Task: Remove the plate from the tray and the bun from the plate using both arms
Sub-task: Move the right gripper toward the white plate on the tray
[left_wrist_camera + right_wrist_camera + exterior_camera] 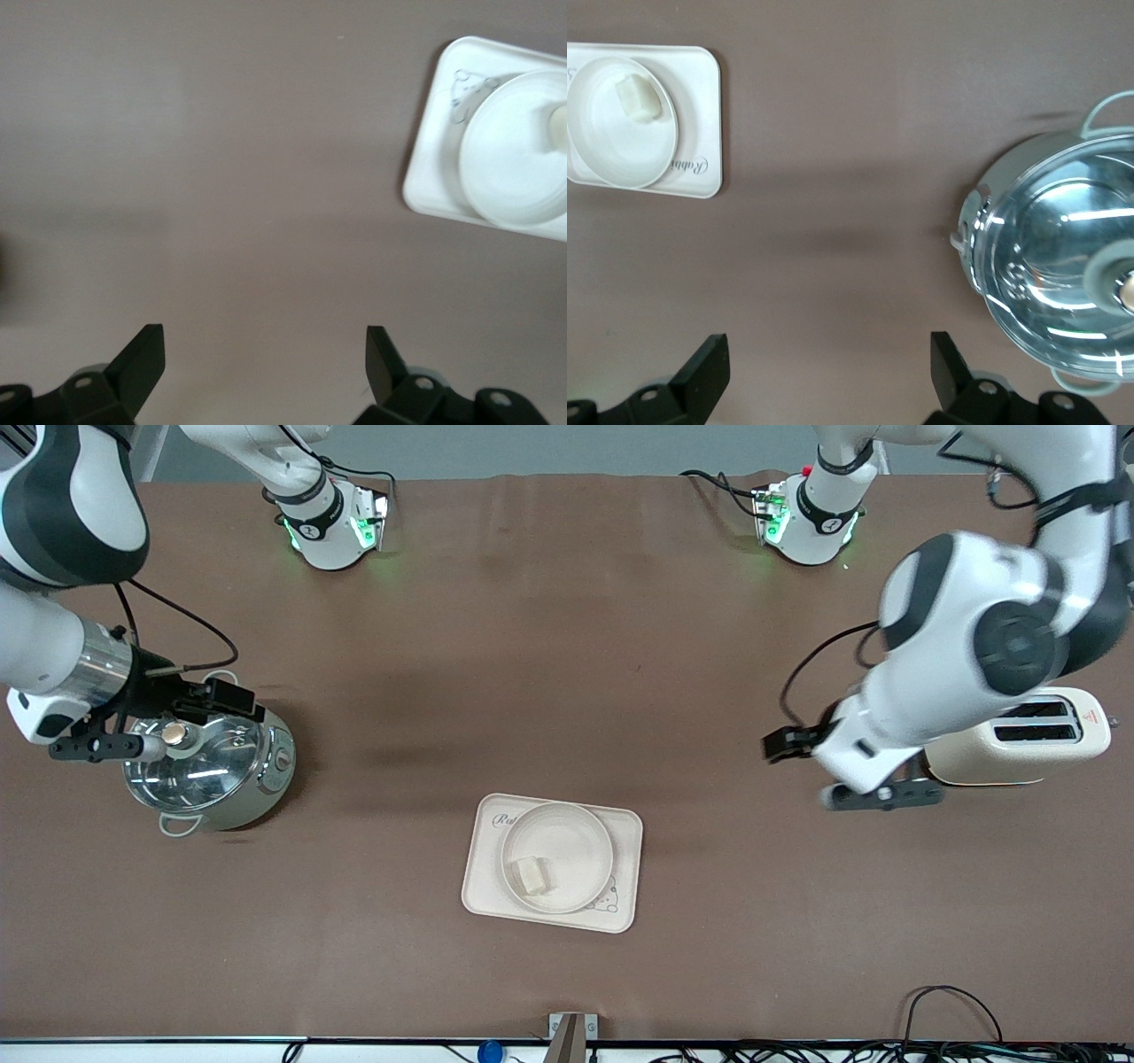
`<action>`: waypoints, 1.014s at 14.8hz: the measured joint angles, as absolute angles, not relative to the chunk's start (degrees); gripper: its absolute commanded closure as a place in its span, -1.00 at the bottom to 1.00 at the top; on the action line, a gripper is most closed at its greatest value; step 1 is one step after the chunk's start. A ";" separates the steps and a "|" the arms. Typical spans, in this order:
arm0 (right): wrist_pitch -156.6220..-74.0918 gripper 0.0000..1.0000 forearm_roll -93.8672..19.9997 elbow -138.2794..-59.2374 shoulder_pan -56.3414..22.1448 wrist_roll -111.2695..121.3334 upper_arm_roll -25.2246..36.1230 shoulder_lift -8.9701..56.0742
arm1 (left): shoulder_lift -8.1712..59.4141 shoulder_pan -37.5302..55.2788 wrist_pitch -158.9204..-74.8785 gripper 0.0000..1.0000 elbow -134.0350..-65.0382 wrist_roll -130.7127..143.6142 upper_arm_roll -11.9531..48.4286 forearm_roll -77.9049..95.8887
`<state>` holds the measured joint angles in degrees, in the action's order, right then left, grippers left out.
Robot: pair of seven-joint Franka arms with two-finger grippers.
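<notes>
The round cream plate (pixel 571 841) sits on the rectangular cream tray (pixel 620 850) in the middle of the table, near the front camera. The small pale bun (pixel 533 874) lies in the plate, near its rim on the right arm's side. My right gripper (pixel 96 747) is open and empty, up over the steel pot's edge. My left gripper (pixel 880 795) is open and empty, up beside the toaster. The left wrist view shows its gripper (pixel 266 341) over bare table, with the plate (pixel 505 159), bun (pixel 558 128) and tray (pixel 430 181) off to one side. The right wrist view shows its gripper (pixel 830 347), the plate (pixel 607 146), bun (pixel 638 97) and tray (pixel 700 115).
A steel pot with a glass lid (pixel 213 771) stands toward the right arm's end and also shows in the right wrist view (pixel 1054 266). A cream toaster (pixel 1019 748) stands toward the left arm's end. Brown table surface (pixel 567 646) lies between them.
</notes>
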<state>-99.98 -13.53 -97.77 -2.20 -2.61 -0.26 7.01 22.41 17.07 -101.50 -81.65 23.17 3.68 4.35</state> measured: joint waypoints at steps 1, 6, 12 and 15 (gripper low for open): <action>-101.13 -1.00 -13.71 -97.74 -2.25 -3.20 -0.29 7.81 | 23.83 18.36 -103.07 -1.00 -81.58 24.96 3.69 4.35; -104.40 -1.00 -14.03 -96.51 -4.05 -7.81 -0.57 11.40 | 28.54 18.55 -108.01 -1.00 -81.36 26.25 3.55 4.35; -107.56 -1.00 -14.92 -92.52 -5.31 -11.15 -0.64 16.81 | 31.69 19.47 -111.68 -1.00 -81.21 26.25 3.64 4.35; -110.27 -1.00 -20.12 -91.35 -5.46 -11.20 -0.64 20.26 | 32.00 19.63 -111.83 -1.00 -81.20 26.25 3.61 4.35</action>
<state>-110.27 -20.12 -91.35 -5.46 -11.20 -0.64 20.26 32.00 19.63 -111.83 -81.20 26.25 3.61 4.35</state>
